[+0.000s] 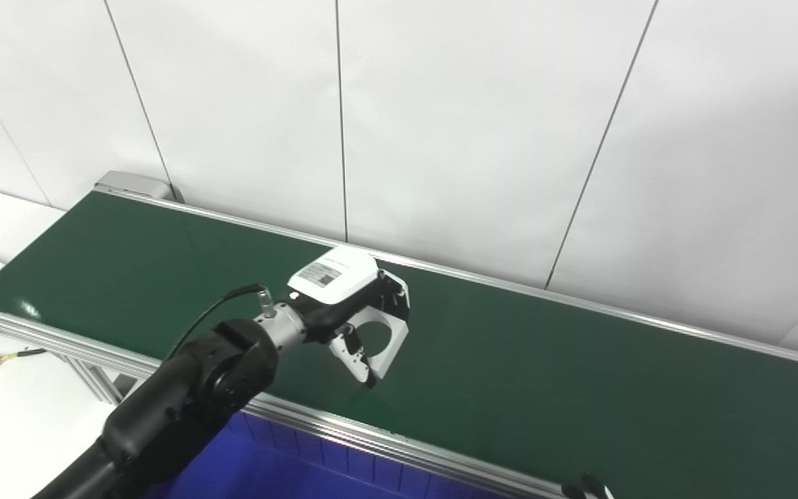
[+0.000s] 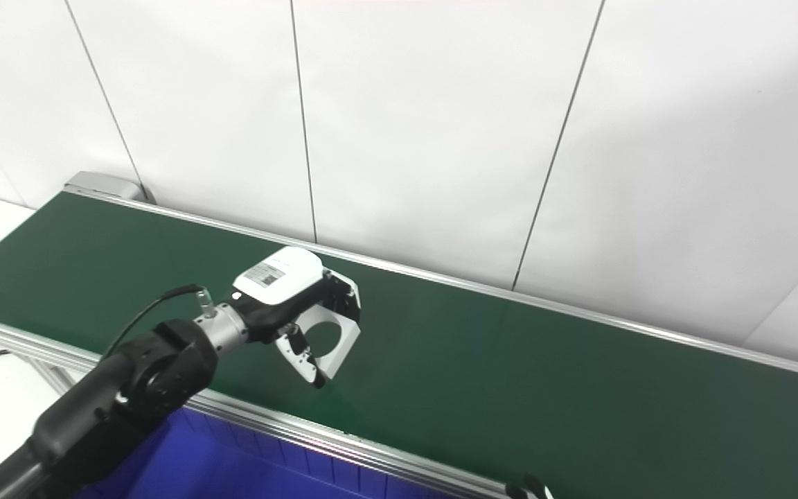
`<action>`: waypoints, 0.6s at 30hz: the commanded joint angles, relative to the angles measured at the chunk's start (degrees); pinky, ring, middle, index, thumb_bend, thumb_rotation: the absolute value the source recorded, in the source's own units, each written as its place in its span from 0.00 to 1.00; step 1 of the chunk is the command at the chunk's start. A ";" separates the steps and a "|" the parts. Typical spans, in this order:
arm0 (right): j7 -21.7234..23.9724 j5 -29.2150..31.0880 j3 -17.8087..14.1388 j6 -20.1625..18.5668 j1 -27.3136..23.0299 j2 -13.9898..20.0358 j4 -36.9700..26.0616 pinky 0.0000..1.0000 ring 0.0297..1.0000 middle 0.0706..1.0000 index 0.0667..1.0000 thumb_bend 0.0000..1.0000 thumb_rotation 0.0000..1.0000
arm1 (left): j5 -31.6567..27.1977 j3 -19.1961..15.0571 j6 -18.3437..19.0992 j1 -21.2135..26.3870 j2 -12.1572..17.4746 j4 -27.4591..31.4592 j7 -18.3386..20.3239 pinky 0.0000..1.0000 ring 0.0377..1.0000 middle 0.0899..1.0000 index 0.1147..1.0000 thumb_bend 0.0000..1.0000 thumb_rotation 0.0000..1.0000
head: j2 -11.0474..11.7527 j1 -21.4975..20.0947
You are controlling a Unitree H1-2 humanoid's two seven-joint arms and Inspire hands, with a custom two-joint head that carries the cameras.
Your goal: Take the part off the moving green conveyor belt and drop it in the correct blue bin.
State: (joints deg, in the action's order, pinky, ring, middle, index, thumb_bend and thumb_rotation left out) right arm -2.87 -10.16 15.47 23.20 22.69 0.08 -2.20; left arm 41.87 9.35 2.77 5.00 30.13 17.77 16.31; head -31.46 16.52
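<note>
Left hand clamped on white bracket part over green belt; blue bin at 6 o'clock.

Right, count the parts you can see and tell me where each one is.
1. The single white part, a flat piece with a round hole, is gripped in the left hand above the green belt. The bin below is mostly hidden.

both head views look down close on the belt, right view shifted slightly.
</note>
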 commanded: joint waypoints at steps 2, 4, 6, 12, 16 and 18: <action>-0.05 -0.27 0.01 3.53 -0.10 -0.23 -1.77 0.60 0.74 0.79 0.87 0.49 0.82 | -0.77 -1.68 0.13 -0.04 0.23 3.64 -0.12 0.53 0.46 0.39 0.45 0.52 0.00 | -0.14 0.03; 0.15 -0.06 -0.05 3.50 -0.12 -0.05 -1.86 0.61 0.75 0.79 0.87 0.48 0.81 | -1.43 -2.28 0.37 -0.82 -0.27 4.82 0.18 0.52 0.46 0.39 0.45 0.52 0.00 | -0.31 0.12; 0.32 0.19 -0.04 3.52 -0.20 0.17 -1.91 0.61 0.75 0.79 0.87 0.48 0.81 | -3.60 -2.95 0.31 -1.94 -1.23 6.38 0.27 0.50 0.44 0.38 0.45 0.52 0.00 | -0.57 0.14; 0.61 0.54 -0.33 2.77 0.13 0.32 -3.02 0.62 0.75 0.80 0.88 0.47 0.80 | -5.89 -3.76 2.23 -4.91 -4.18 11.77 1.52 0.45 0.41 0.37 0.44 0.52 0.00 | -2.19 -0.06; 0.91 1.13 -0.31 2.58 0.51 0.65 -3.75 0.63 0.76 0.80 0.88 0.47 0.79 | -7.25 -5.01 3.50 -8.70 -6.43 15.47 1.73 0.44 0.40 0.37 0.44 0.52 0.00 | -3.67 -0.45; 1.07 1.38 -0.36 2.22 0.69 0.91 -4.60 0.63 0.76 0.80 0.88 0.46 0.79 | -7.23 -5.51 3.62 -11.22 -7.59 17.62 1.39 0.44 0.42 0.38 0.44 0.52 0.00 | -5.31 -0.62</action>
State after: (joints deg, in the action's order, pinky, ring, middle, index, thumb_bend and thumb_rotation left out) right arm -2.67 -9.32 15.05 23.19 23.02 0.98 -4.56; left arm 35.46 4.61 6.30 -5.47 22.76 32.58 18.83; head -36.81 15.91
